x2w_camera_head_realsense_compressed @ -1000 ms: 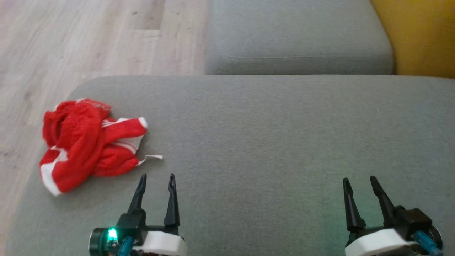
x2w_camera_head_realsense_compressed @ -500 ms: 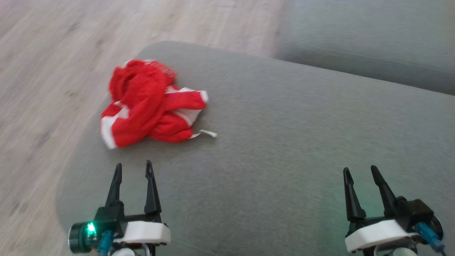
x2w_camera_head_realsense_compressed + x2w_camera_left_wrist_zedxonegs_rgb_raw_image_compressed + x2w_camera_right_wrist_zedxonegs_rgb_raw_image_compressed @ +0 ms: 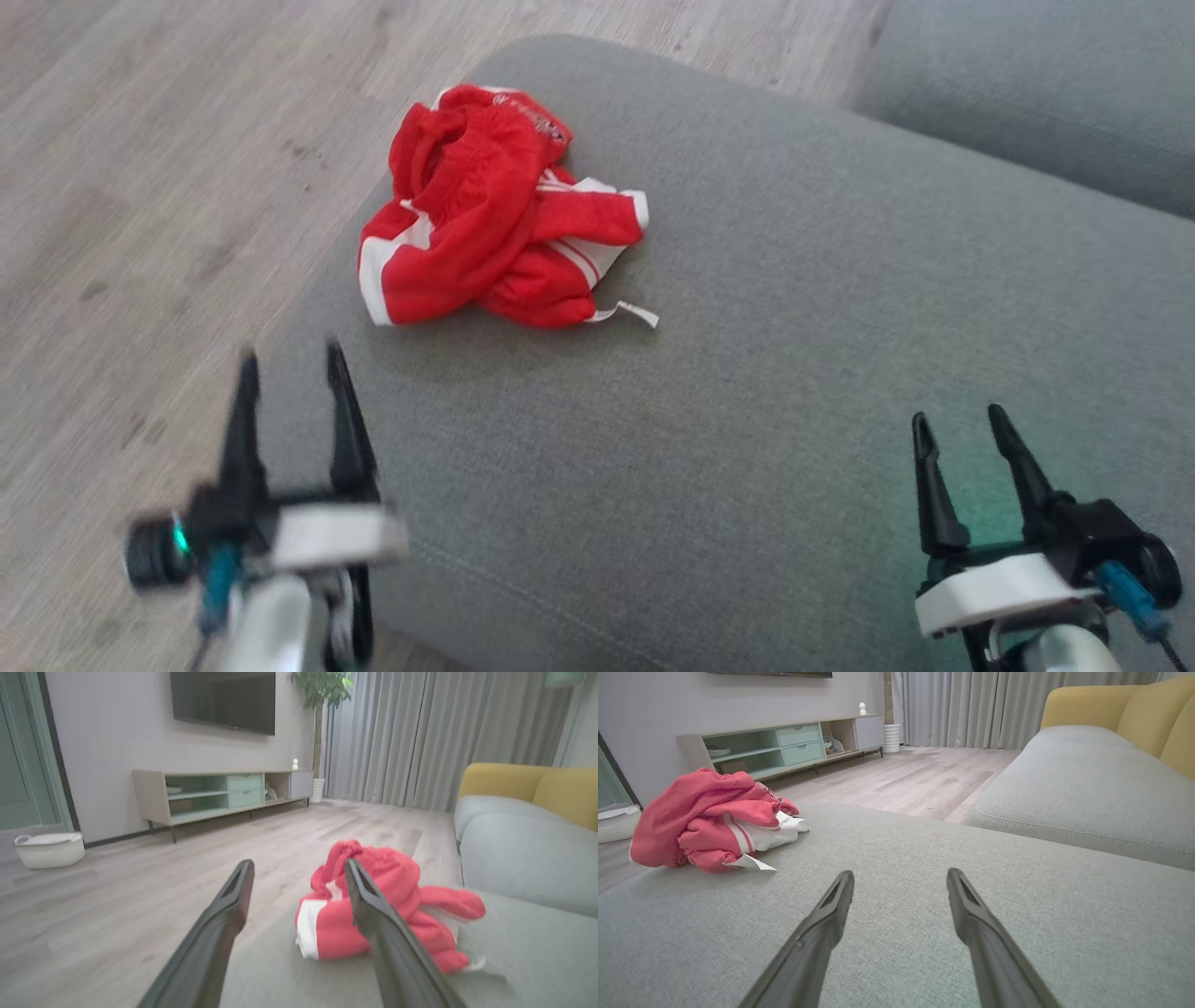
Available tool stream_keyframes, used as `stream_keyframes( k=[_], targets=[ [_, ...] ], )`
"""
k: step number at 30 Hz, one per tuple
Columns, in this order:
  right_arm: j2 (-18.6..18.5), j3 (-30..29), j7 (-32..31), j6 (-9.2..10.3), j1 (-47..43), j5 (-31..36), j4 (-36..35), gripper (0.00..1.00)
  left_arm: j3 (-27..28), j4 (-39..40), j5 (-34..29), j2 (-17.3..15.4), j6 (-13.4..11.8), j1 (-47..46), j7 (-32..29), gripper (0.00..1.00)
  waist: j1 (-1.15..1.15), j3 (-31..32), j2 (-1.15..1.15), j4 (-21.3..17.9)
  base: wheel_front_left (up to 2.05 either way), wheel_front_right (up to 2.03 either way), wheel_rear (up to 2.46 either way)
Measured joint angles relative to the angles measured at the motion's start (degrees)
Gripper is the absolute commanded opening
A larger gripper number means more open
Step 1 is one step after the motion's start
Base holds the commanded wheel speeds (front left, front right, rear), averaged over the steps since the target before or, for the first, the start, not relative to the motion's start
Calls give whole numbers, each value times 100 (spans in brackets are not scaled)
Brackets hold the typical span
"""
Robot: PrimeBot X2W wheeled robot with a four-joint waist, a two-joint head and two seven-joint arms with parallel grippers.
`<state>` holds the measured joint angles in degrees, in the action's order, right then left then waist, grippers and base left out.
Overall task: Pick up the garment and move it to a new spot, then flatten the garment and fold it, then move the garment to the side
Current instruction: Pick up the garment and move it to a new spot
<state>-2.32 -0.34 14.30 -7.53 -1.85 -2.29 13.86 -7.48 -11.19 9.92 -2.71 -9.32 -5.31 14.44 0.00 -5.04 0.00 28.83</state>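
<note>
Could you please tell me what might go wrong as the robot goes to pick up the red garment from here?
1. The garment lies crumpled near the grey cushion's rounded corner, beside the floor; a nudge from the open left gripper could push it off.
2. It is a bunched heap with a loose white strip; a pinch might catch only that strip or one layer.

A TV cabinet (image 3: 219,794) and white basket (image 3: 49,849) are seen on wooden floor (image 3: 117,896) ahead of the left end effector (image 3: 299,863).
</note>
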Motion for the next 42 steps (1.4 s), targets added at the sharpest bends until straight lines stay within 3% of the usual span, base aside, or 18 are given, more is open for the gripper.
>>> stream_keyframes(
  k=[4,9,15,19,28,29,30,31,36,42],
  targets=[
    [-53,-18,1,0,18,260,-125,100,259,-23,2,10,290,-954,1,100,0,-285,0,55,0,0,0],
    [-588,25,1,0,397,336,-246,100,433,-521,-230,27,590,-2545,33,100,1,-896,0,-48,0,0,0],
    [-1020,236,8,0,982,337,-327,100,406,-2370,-354,-90,912,-4155,21,100,3,-1586,0,-338,0,0,0],
    [-1132,309,9,0,1113,336,-360,100,486,-3657,-263,-236,1092,-4983,-441,100,1,-1860,0,-665,0,0,0],
    [-1100,276,60,0,1338,337,-527,100,780,-5404,-41,-557,812,-5434,-1021,100,0,-2262,0,-1293,0,0,0],
    [-1095,274,66,0,1341,337,-554,100,784,-5476,-38,-567,812,-5440,-962,93,0,-2294,0,-1324,0,0,0],
    [-1087,274,66,0,1351,337,-559,100,810,-5525,0,-565,815,-5450,-872,27,0,-2319,0,-1348,0,0,0],
    [-1080,272,66,0,1361,337,-559,100,845,-5560,66,-560,842,-5467,-795,0,0,-2332,0,-1362,0,0,0],
    [-1035,233,65,0,1405,337,-415,100,832,-5692,115,-565,1043,-5667,-348,0,0,-2192,0,-1341,0,0,0],
    [-766,291,56,0,1303,337,-204,100,414,-5327,-232,-565,1188,-6038,-63,0,0,-1739,0,-1380,0,0,0]
  ],
)
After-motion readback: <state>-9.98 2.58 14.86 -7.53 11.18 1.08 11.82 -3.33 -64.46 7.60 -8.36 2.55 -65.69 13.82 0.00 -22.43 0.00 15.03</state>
